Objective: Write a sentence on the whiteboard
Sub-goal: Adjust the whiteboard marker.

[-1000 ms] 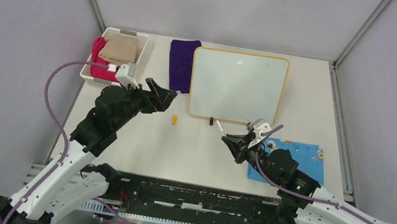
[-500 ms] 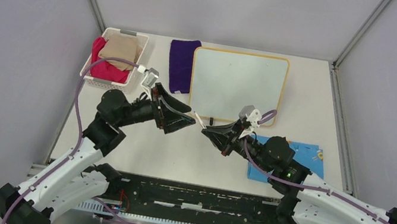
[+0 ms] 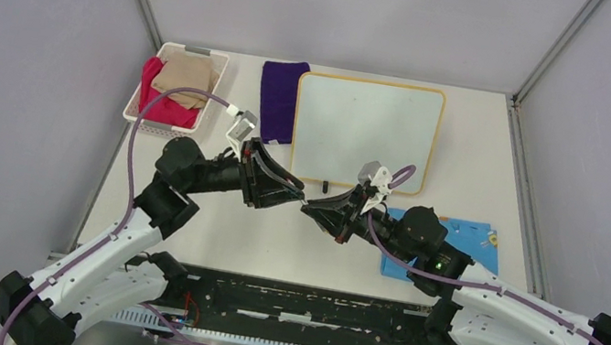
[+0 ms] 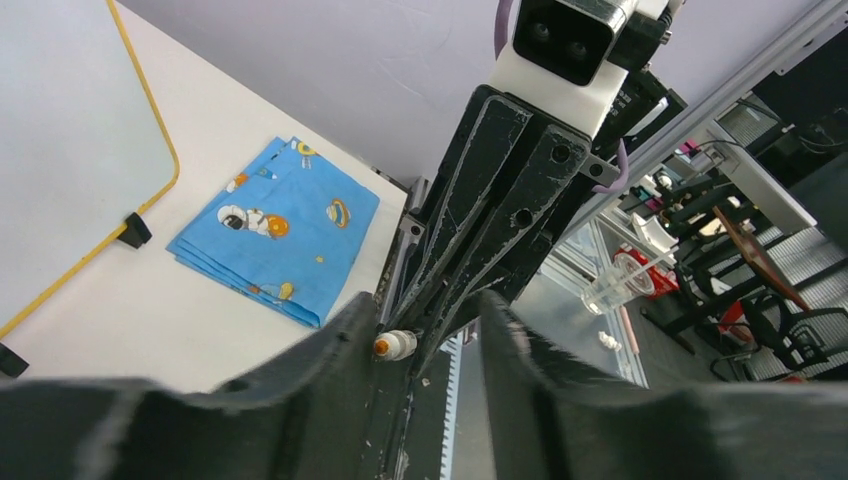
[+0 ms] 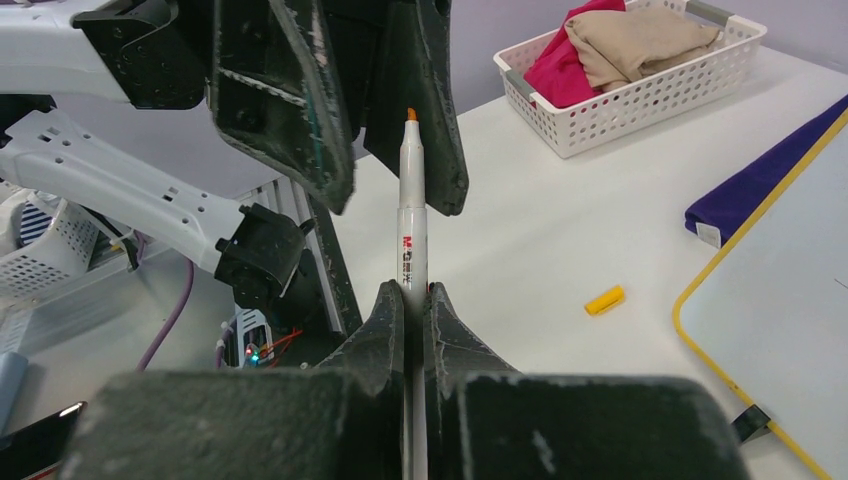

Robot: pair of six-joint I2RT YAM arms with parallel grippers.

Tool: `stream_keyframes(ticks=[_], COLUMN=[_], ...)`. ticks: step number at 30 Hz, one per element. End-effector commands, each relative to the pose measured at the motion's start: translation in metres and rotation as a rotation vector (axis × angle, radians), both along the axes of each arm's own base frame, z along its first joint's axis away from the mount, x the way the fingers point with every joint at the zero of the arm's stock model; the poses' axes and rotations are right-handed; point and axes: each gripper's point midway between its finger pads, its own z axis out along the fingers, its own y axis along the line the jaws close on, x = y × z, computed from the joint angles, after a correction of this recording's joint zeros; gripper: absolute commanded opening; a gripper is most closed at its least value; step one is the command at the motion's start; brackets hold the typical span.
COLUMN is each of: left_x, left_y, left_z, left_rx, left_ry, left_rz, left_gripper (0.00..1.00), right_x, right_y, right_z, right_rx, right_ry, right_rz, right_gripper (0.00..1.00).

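Task status: not begun on the board. Whiteboard (image 3: 366,131) lies flat by the far edge of the worktop (image 3: 208,240), right of centre; its face is blank, with no sentence visible. All the writing is judged left to do. Marker (image 5: 411,250): uncapped, orange nib bare, held in the air over the middle of the worktop. Its cap (image 5: 604,299) lies loose on the worktop, near the board's near left corner. Right claw (image 5: 415,295): clenched on the marker's barrel. Left claw (image 4: 428,305): part open, jaws standing either side of the nib end with a gap on each side, no contact seen. Likely step: passing or re-seating the marker between claws. Blue cloth (image 3: 477,237): toward the near right corner, untouched.
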Motion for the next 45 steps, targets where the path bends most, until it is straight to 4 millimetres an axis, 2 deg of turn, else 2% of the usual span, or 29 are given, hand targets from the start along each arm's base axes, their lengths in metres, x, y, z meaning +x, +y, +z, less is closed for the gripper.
stream_keyframes(ticks=[1, 3, 9, 12, 15, 19, 24, 25, 28, 30, 33, 38, 45], left_x=[-0.005, -0.006, -0.011, -0.015, -0.017, -0.019, -0.016, -0.013, -0.005, 0.001, 0.011, 0.024, 0.030], left_y=[0.000, 0.000, -0.001, -0.003, -0.004, -0.006, -0.004, -0.002, 0.006, 0.011, 0.023, 0.039, 0.046], left_z=[0.023, 0.022, 0.015, 0.015, 0.014, 0.014, 0.019, 0.024, 0.045, 0.062, 0.089, 0.126, 0.148], left_rx=[-0.042, -0.041, -0.033, -0.034, -0.032, -0.031, -0.048, -0.061, -0.118, -0.163, -0.252, -0.427, -0.608], left_ry=[-0.075, -0.073, -0.053, -0.051, -0.047, -0.048, -0.051, -0.055, -0.066, -0.070, -0.062, -0.008, 0.089], left_rz=[-0.016, -0.019, -0.044, -0.063, -0.074, -0.082, -0.046, -0.019, 0.076, 0.137, 0.236, 0.337, 0.318], left_gripper=[0.41, 0.37, 0.35, 0.27, 0.24, 0.04, 0.02, 0.02, 0.02, 0.02, 0.02, 0.02, 0.02], right_x=[-0.003, -0.004, -0.003, -0.003, -0.003, -0.004, -0.006, -0.006, -0.007, -0.004, -0.001, -0.005, 0.003], right_y=[-0.001, -0.002, -0.006, -0.006, -0.006, -0.005, -0.008, -0.010, -0.018, -0.024, -0.034, -0.041, -0.039], right_z=[0.036, 0.035, 0.035, 0.035, 0.033, 0.033, 0.038, 0.040, 0.053, 0.063, 0.079, 0.105, 0.127], right_rx=[0.089, 0.085, 0.086, 0.087, 0.088, 0.089, 0.105, 0.114, 0.159, 0.193, 0.271, 0.407, 0.496], right_ry=[-0.042, -0.042, -0.051, -0.051, -0.050, -0.051, -0.053, -0.053, -0.066, -0.065, -0.054, -0.055, -0.031], right_rz=[0.014, 0.012, 0.000, -0.001, 0.001, 0.010, 0.008, 0.006, -0.014, -0.045, -0.079, -0.058, -0.055], right_gripper=[0.00, 0.00, 0.00, 0.00, 0.00, 0.00, 0.01, 0.09, 0.43, 0.54, 0.61, 0.65, 0.65])
